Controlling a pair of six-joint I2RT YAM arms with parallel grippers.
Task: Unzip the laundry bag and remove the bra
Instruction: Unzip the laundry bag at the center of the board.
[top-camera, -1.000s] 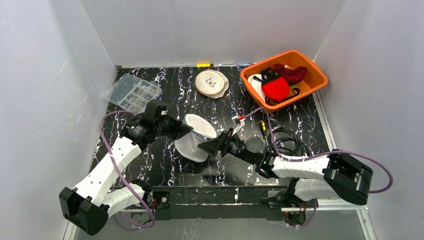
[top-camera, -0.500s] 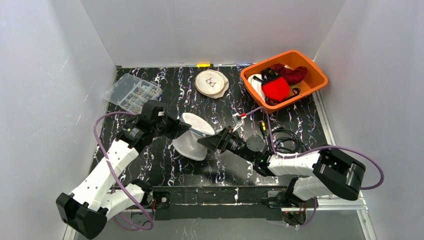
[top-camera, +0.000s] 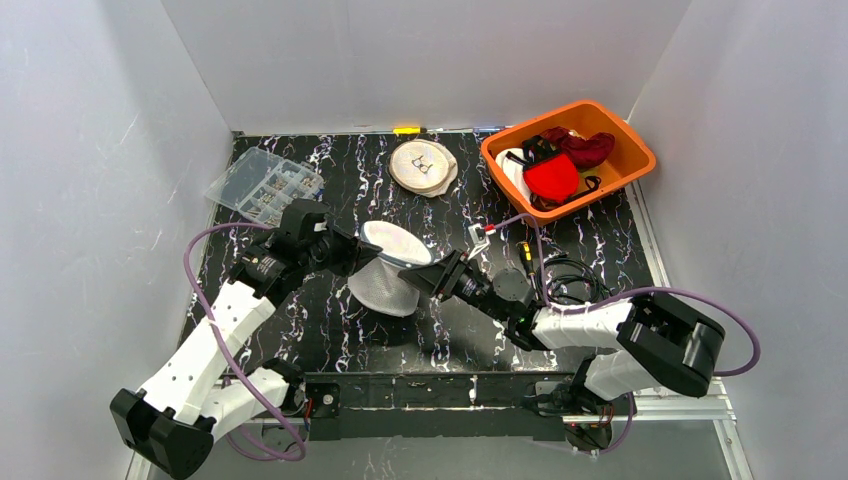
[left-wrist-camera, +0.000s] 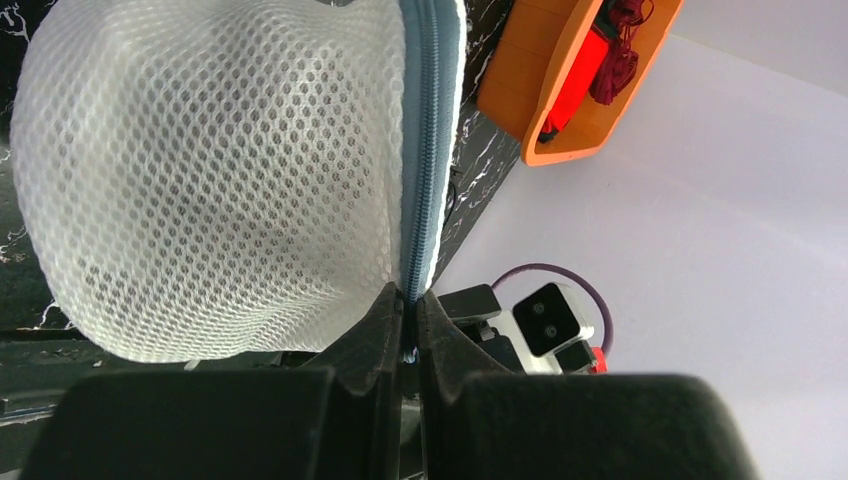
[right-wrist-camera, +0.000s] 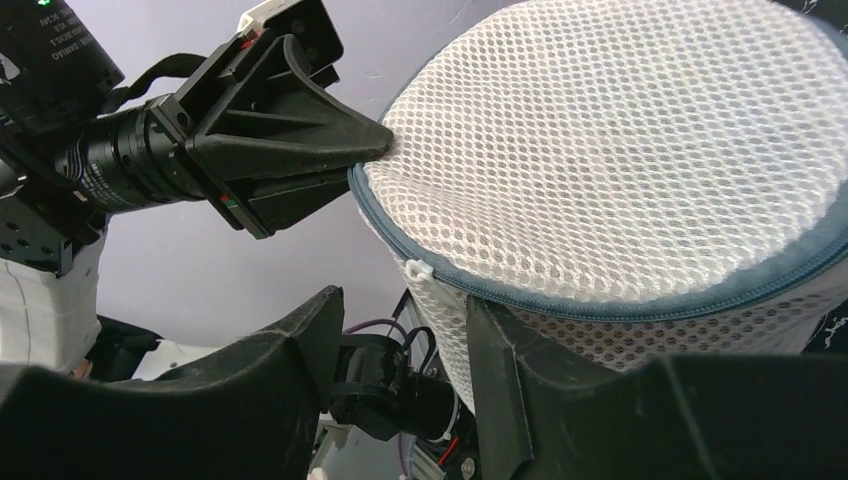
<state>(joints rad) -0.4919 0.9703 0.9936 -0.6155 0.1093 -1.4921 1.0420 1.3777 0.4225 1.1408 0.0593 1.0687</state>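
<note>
laundry bag (top-camera: 388, 283); arm label (right-wrist-camera: 52, 38) unreadable

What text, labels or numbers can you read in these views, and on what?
Nothing reads clearly.
White print on the left arm's black housing: too small and blurred to read.
Dark marking on the round white pad: too small to read.
The laundry bag and orange bin show no lettering.

An orange bin (top-camera: 628, 130) of red and maroon garments (top-camera: 552, 178) sits at the black marbled table's (top-camera: 340, 170) far right corner, a clear compartmented parts box (top-camera: 264, 185) near the far left corner, a flat round white pouch (top-camera: 423, 165) at the far edge between them, and coiled black cables (top-camera: 575, 275) toward the right edge.
</note>
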